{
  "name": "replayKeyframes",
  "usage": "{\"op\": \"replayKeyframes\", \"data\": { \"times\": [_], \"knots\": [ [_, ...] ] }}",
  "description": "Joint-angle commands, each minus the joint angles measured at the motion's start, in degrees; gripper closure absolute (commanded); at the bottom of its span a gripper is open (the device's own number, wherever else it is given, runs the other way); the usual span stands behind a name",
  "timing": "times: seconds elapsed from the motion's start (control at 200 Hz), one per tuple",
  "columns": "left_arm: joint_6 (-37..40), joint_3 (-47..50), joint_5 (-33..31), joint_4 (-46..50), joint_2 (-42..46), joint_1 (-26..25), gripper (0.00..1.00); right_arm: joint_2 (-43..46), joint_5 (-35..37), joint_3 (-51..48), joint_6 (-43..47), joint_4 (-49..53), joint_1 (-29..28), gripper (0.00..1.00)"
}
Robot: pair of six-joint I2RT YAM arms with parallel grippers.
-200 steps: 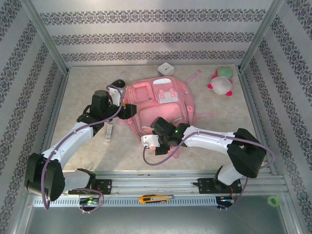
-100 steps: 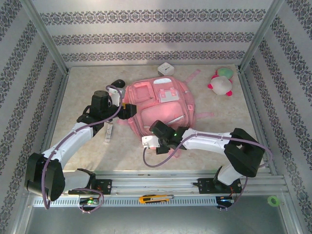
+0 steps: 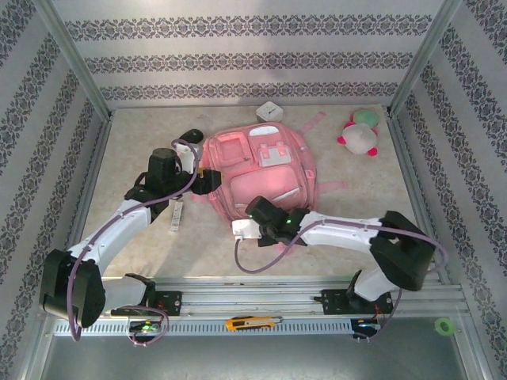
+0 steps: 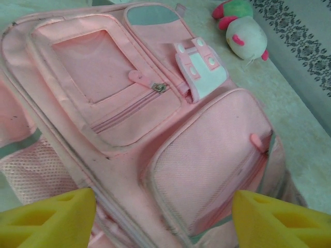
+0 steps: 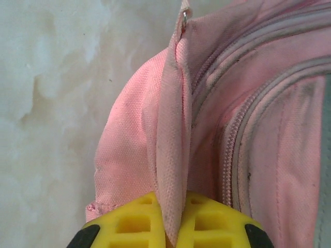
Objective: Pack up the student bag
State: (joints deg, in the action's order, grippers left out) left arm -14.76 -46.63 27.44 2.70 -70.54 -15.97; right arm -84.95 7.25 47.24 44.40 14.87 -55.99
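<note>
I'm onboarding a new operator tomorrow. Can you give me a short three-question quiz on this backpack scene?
1. Fill in: the plush toy lies ___ the student bag (touching / apart from).
2. True or false: the left gripper is shut on the bag.
3. What does the right gripper pinch? A the plush toy; B pink fabric at the bag's edge; C nothing.
Key: 1 apart from; 2 false, its jaws stand open; 3 B.
</note>
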Motion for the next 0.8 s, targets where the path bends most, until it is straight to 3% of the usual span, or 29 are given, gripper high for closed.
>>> {"op": "replayKeyframes", "data": {
  "times": [0.0, 0.18, 0.315, 0.54, 0.799],
  "knots": [
    [2.08, -0.7, -1.87, 3.0, -0.78, 1.18, 0.31, 8.21, -2.56, -2.03, 4.21, 5.6, 0.22, 1.0],
    [-4.77, 3.08, 1.92, -2.88, -4.56, 2.75, 0.33, 18.29, -2.77, -2.71, 9.67, 13.33, 2.12, 1.0],
    [-11.08, 6.89, 9.1, -13.55, -9.83, 3.62, 0.37, 23.1, -5.17, -4.62, 12.21, 13.8, 5.33, 1.0],
    [-21.83, 12.8, 15.69, -33.49, -17.56, 3.9, 0.39, 24.21, -7.74, -5.71, 12.73, 13.34, 8.39, 1.0],
    [-27.24, 14.75, 21.63, -47.62, -23.64, 3.79, 0.44, 24.31, -8.38, -5.97, 11.57, 12.51, 8.95, 1.0]
  ]
}}
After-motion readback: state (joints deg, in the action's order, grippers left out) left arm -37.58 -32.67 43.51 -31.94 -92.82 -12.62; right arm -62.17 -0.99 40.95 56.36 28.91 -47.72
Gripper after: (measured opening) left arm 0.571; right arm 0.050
